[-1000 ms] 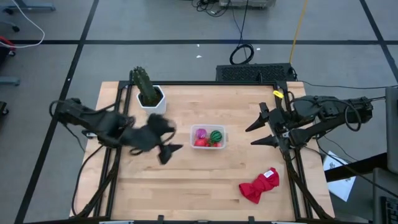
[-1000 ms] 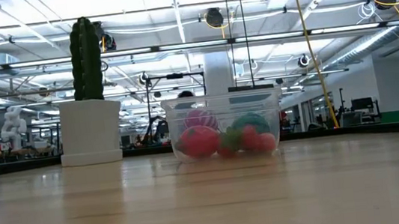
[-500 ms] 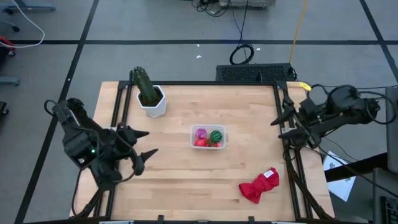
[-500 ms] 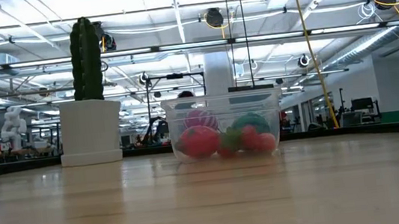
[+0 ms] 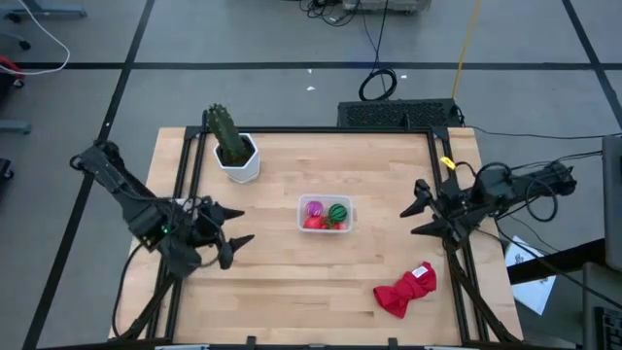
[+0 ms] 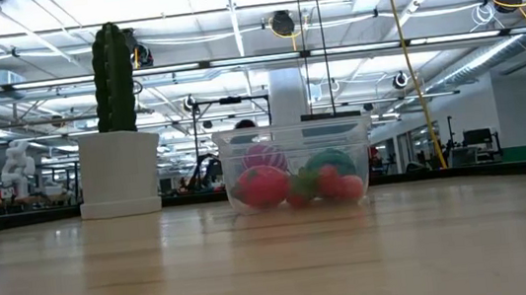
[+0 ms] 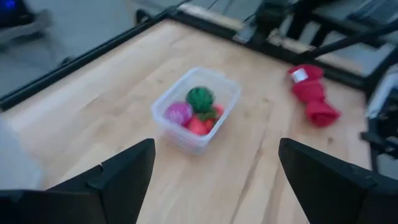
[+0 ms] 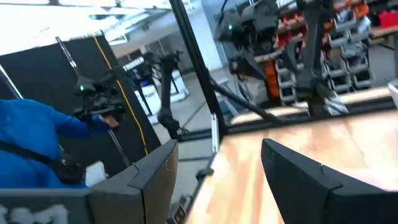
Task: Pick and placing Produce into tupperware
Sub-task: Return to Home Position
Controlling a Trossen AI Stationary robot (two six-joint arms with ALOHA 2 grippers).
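Observation:
The clear tupperware (image 5: 326,214) stands on its base at the table's middle. Inside it lies the produce: a green striped ball (image 7: 199,98), a purple striped piece (image 7: 179,114) and red strawberries (image 7: 200,125). My left gripper (image 5: 236,225) hangs open over the table's left part, pointing at the tub from some way off, with nothing between its fingers. Over the right edge my right gripper (image 5: 412,220) is open and empty as well, pointing about level toward the table's left. In the low view the tub (image 6: 295,169) shows with no gripper near it.
A green cactus in a white pot (image 5: 233,148) stands at the far left of the table. A crumpled red cloth (image 5: 405,289) lies near the front right corner. A dark frame (image 5: 183,185) runs along the table's edges. Someone's blue sleeve (image 8: 31,143) shows in the room beyond.
My left gripper has drawn back from beside the tub toward the table's left edge, sinking as it went, and stays open. My right gripper pulled back toward the right edge, then came out over the table again, lower than before. The tub and produce have not moved.

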